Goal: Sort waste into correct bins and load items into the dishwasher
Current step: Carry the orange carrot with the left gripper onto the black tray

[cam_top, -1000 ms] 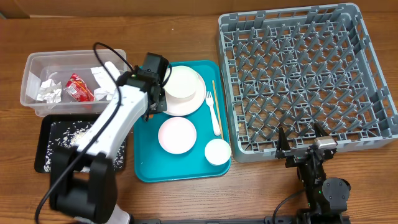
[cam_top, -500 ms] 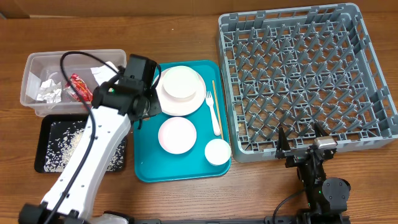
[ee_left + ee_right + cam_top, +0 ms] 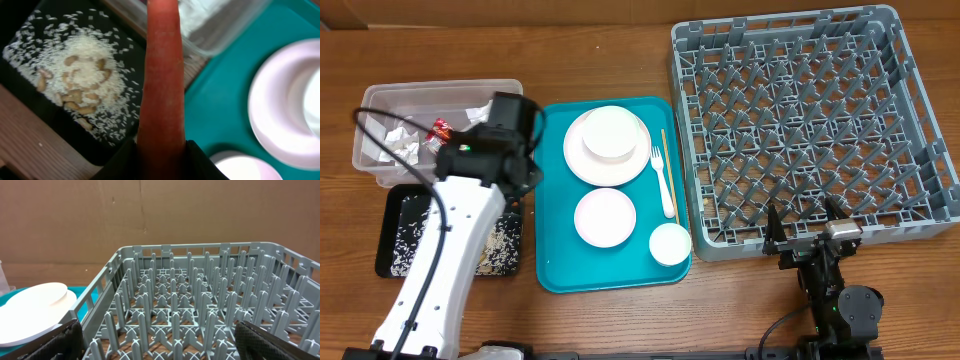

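Carrot [image 3: 161, 85] orange, faintly ridged; black tray [image 3: 390, 197] speckled with white rice [image 3: 85, 65] and beige bits [image 3: 75, 95]; tub [image 3: 440, 87] clear; napkins [image 3: 398, 145] white; wrapper [image 3: 440, 128] shiny red; teal tray [image 3: 556, 250] plain; plate [image 3: 582, 165], bowls [image 3: 605, 217], cup [image 3: 670, 243] and fork [image 3: 663, 180] all white; stick [image 3: 664, 140] pale wood; rack [image 3: 800, 120] grey, a regular grid of pegs; table [image 3: 620, 320] brown with darker wood grain; left arm [image 3: 450, 240] white with black joints.

carrot [image 3: 161, 85]: orange, clamped between fingers [image 3: 117, 162] | black tray [image 3: 25, 80]: beige bits [image 3: 75, 95] scattered inside
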Tool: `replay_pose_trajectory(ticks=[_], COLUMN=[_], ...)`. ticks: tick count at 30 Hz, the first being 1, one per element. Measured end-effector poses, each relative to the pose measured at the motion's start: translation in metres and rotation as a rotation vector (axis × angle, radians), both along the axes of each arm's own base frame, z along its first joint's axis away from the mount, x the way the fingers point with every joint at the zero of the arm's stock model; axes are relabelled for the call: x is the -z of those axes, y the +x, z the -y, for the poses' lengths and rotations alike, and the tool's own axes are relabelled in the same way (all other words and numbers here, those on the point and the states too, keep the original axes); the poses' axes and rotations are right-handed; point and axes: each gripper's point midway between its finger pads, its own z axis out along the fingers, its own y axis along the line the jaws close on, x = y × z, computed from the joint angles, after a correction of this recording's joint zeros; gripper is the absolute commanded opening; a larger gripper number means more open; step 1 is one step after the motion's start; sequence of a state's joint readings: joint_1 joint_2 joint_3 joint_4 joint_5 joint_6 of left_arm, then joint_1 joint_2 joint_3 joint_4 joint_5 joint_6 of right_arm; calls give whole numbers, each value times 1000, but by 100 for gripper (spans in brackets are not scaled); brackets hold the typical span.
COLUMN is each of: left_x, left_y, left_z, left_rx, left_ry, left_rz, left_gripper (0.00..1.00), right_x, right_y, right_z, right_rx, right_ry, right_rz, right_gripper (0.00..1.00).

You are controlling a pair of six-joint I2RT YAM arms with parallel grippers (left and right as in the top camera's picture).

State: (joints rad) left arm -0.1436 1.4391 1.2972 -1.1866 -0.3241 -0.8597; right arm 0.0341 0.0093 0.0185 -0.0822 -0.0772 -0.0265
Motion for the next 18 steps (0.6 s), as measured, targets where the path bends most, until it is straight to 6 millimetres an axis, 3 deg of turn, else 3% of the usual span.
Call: replay_pose_trajectory(ticks=[12,18], left_x=[0,29], left_y=[-17,-32], left_z=[-99,-129], left_rx=[-354,-471], left_ry=[16,-6], left_rz=[22,18], left_gripper=[4,4], right_x=[0,0], right_y=[0,0], right_z=[0,0], right_rx=[0,0], right_ry=[0,0], right_rz=[0,0], right_gripper=[100,100])
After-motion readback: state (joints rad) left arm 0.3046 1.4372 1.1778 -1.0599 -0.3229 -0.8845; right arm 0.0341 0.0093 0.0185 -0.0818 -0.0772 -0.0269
